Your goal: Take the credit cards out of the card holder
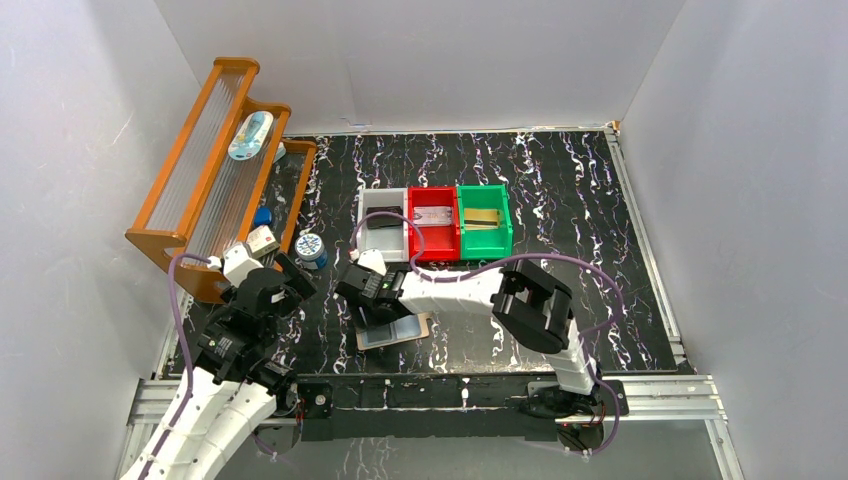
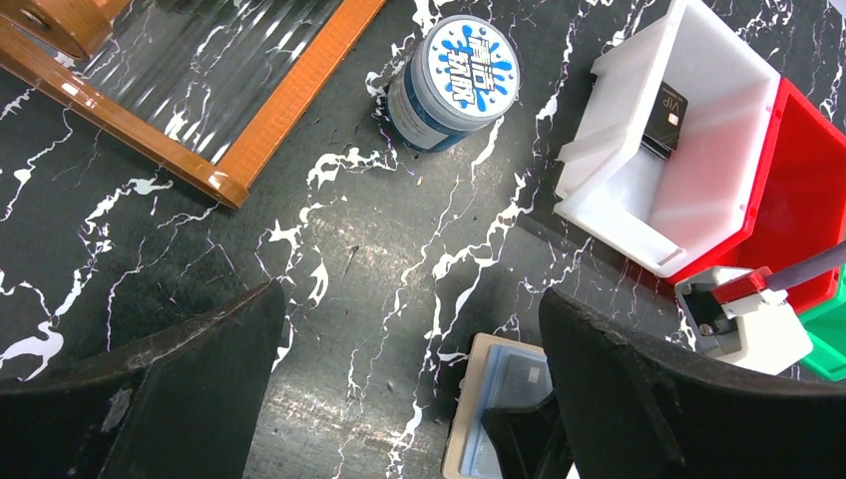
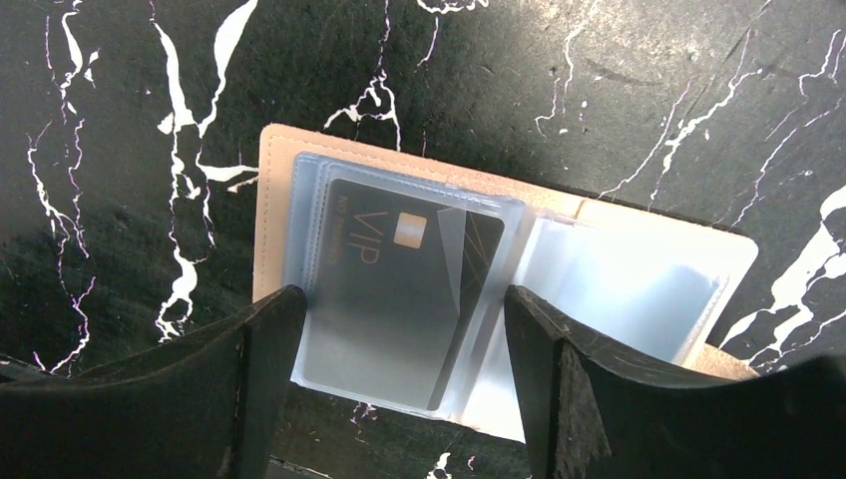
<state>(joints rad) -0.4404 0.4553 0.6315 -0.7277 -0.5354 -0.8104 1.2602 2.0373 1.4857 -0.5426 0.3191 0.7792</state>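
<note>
The card holder (image 3: 274,200) lies open and flat on the black marbled table, tan edge around pale blue glossy pockets; it also shows as card holder (image 1: 395,332) and card holder (image 2: 471,399). A black VIP credit card (image 3: 399,289) sits in its left pocket, and the right pocket looks clear. My right gripper (image 3: 399,344) hovers open just over it, one finger on each side of that card, holding nothing. My left gripper (image 2: 414,339) stands wide open over bare table left of the holder.
Behind the holder stand a grey bin (image 1: 372,205) with a black card (image 2: 668,120), a red bin (image 1: 433,245) and a green bin (image 1: 484,245), each with a card. A blue-and-white tin (image 2: 459,80) and an orange rack (image 1: 215,170) are at the left.
</note>
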